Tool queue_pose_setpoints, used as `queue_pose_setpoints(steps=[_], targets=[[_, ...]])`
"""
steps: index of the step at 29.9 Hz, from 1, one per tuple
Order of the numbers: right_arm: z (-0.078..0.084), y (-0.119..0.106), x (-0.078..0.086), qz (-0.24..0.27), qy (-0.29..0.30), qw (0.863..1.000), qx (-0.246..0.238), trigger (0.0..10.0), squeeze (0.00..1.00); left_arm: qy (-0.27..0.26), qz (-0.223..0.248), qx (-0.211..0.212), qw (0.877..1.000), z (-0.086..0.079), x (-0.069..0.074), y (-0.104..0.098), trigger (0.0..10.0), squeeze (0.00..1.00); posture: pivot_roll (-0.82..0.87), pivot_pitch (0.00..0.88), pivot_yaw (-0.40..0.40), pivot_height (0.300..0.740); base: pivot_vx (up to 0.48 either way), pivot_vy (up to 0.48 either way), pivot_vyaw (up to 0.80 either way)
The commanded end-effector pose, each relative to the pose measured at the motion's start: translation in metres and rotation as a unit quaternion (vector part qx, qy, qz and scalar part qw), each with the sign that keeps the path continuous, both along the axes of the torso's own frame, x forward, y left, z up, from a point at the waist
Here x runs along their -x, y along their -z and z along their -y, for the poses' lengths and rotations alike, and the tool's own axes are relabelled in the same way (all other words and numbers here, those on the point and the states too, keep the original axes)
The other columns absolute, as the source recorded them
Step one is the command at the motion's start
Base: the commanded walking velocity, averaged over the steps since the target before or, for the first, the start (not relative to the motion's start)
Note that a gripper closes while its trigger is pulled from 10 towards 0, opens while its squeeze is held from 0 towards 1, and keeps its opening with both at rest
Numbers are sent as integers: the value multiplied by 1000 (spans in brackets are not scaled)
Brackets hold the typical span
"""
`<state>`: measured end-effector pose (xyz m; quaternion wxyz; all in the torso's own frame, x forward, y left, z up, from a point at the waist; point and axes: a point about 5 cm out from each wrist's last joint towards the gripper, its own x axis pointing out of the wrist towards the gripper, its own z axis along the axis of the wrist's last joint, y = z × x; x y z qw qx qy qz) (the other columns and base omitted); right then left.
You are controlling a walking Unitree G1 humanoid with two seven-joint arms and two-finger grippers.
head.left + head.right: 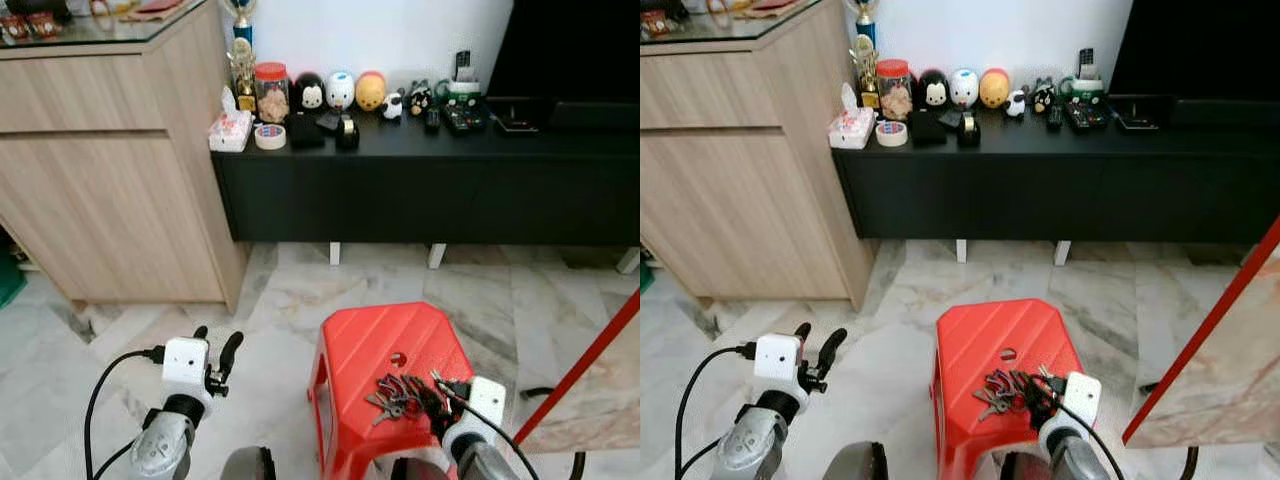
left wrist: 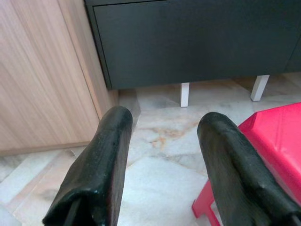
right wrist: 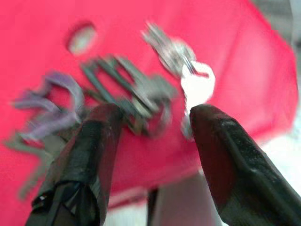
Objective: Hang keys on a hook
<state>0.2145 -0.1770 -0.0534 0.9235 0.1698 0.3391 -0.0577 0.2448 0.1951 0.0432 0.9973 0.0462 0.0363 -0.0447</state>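
Marble floor (image 1: pixel 290 300) is spreading under everything, with a wooden cabinet (image 1: pixel 110 180) standing on the robot's left and a long black sideboard (image 1: pixel 430 190) running along the wall beside it. Small toys (image 1: pixel 340 92), a jar (image 1: pixel 271 90) and a tape roll (image 1: pixel 269 137) are sitting on the sideboard's top. Nearer the robot, a red stool (image 1: pixel 375 370) is standing on the floor, and a red-edged board (image 1: pixel 590 370) is leaning in at the far right.

Keys (image 1: pixel 395 395) are lying in a loose bunch on the stool's seat, just below its round hole, toward the robot's right side of the seat.

Right pincer (image 3: pixel 150 141) is hovering right at the near edge of the bunch, its fingers (image 3: pixel 84 155) spread wide and grasping nothing; the keys are sitting just beyond the fingertips, between the two of them, though the wrist picture is blurred and contact cannot be judged.

Left pincer (image 1: pixel 218 352) is held over bare floor to the left of the stool, well apart from the keys, fingers released and empty.
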Motion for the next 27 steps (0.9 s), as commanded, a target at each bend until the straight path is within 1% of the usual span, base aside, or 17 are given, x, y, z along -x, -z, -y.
queue_pose_setpoints(steps=[1, 3, 8, 13, 20, 21, 22, 23, 24, 27], targets=[[0, 0, -2, -6, 2, 1000, -1, 10000, 0, 0, 0, -9, 1000, -2, 0, 1, 10000, 0, 37, 0, -24, 612, 0, 0, 0], [2, 0, -4, -9, 11, 1000, -4, 10000, 0, -1, 0, -11, 1000, -3, 0, 1, 10000, 0, 35, 0, -24, 612, 0, 0, 0], [3, 1, -7, -15, 8, 1000, 0, 10000, 0, -1, 0, -12, 1000, -3, 0, 1, 10000, 0, 35, 0, -24, 612, 0, 0, 0], [0, 2, -10, -16, 2, 1000, -12, 10000, 0, -2, 2, -12, 1000, -2, 0, 0, 10000, 0, 40, 0, -26, 612, 0, 0, 0], [-2, 3, -10, -24, -7, 1000, -18, 10000, 0, -4, 2, -14, 1000, -3, 0, 0, 10000, 0, 43, 0, -27, 612, 0, 0, 0], [-3, 3, -10, -25, -9, 999, -19, 4824, 0, -4, 2, -14, 1000, -4, 0, 0, 10000, 0, 44, 0, -27, 612, 0, 0, 0], [-3, 3, -10, -25, -9, 999, -20, 1686, 0, -5, 2, -14, 1000, -4, 0, 0, 10000, 0, 44, 0, -27, 612, 0, 0, 0], [-3, 3, -10, -25, -9, 999, -20, 1686, 0, -5, 2, -14, 1000, -4, 0, 0, 10000, 0, 44, 0, -27, 612, 0, 0, 0], [-4, 3, -10, -25, -10, 999, -21, 0, 0, -5, 2, -15, 1000, -4, 0, 0, 10000, 0, 44, 0, -27, 612, 0, 0, 0], [-4, 4, -11, -26, -12, 999, -22, 0, 0, -5, 2, -15, 1000, -4, 0, 0, 10000, 0, 45, 0, -27, 612, 0, 0, 0]])
